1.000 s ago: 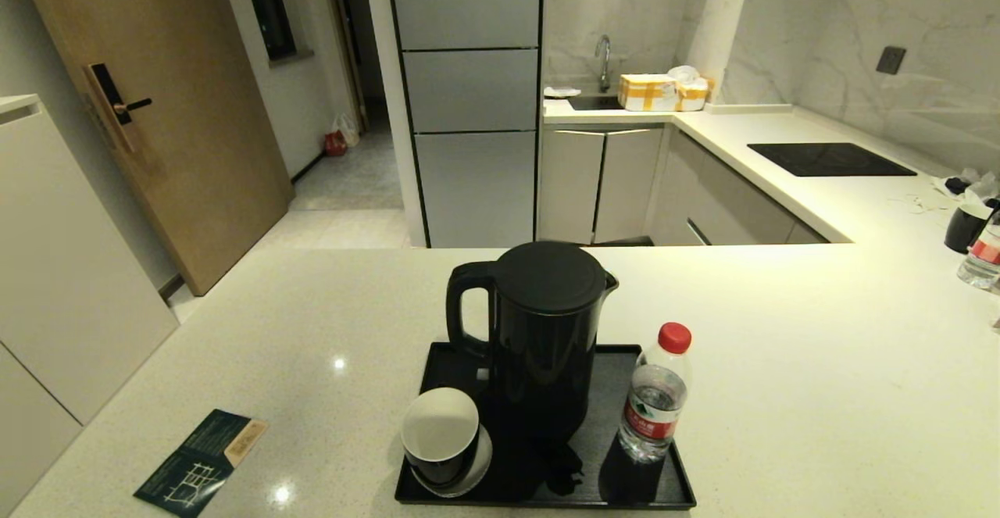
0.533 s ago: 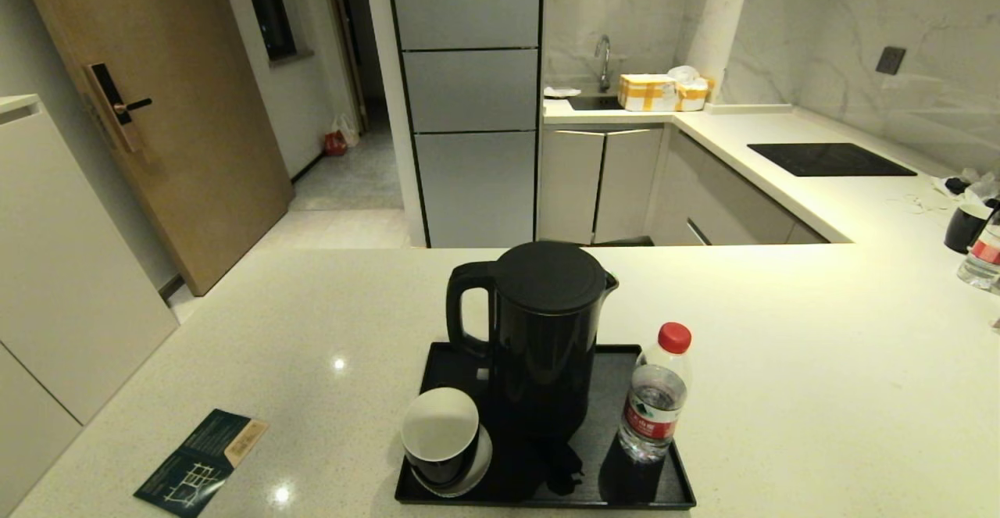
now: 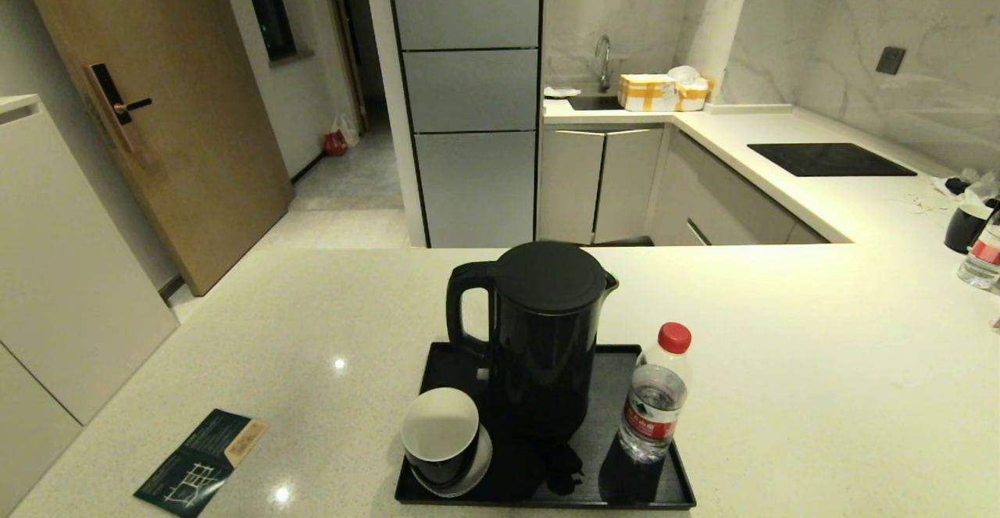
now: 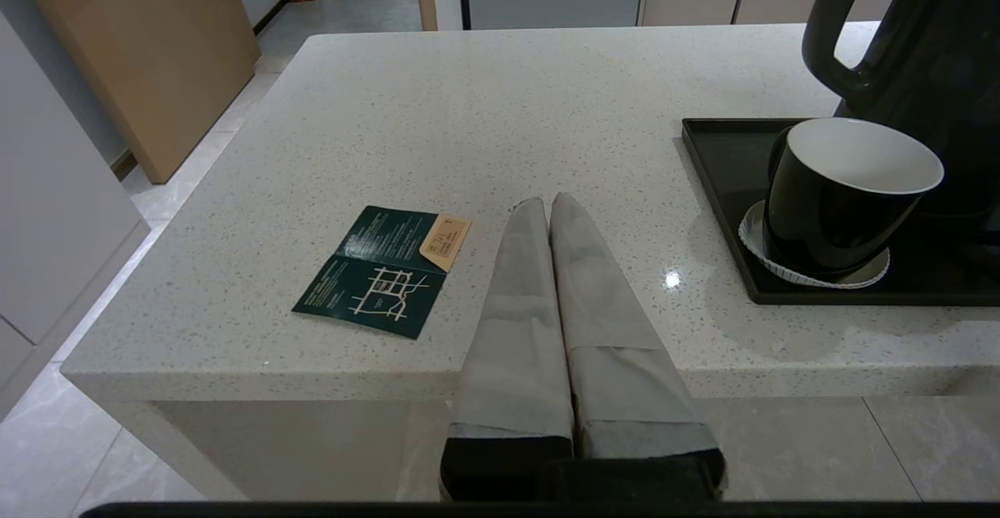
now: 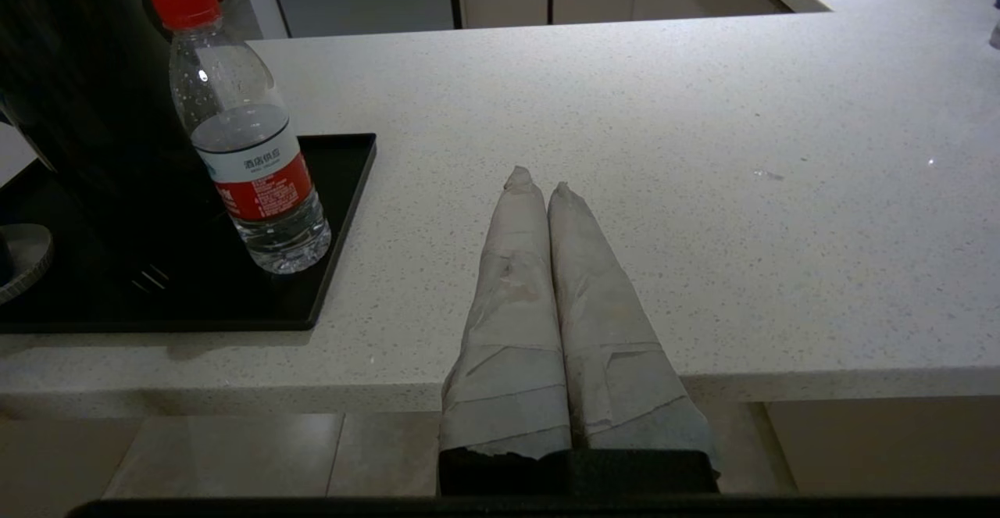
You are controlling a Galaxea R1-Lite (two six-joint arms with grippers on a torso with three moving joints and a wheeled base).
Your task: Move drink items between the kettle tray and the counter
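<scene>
Neither arm appears in the head view. The kettle [image 3: 539,330] hides the tray [image 3: 680,487] floor behind and beneath it, and its body is cut off by the frame edge in both wrist views. At the head view's right edge, a second bottle [image 3: 986,256] is cropped, and the cluttered items beside it cannot be identified.

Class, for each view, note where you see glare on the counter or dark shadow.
Head view: two glare spots on the counter, kettle and tray merge in shadow. Left wrist view: one glint beside the cup. Right wrist view: kettle side very dark behind the bottle.
</scene>
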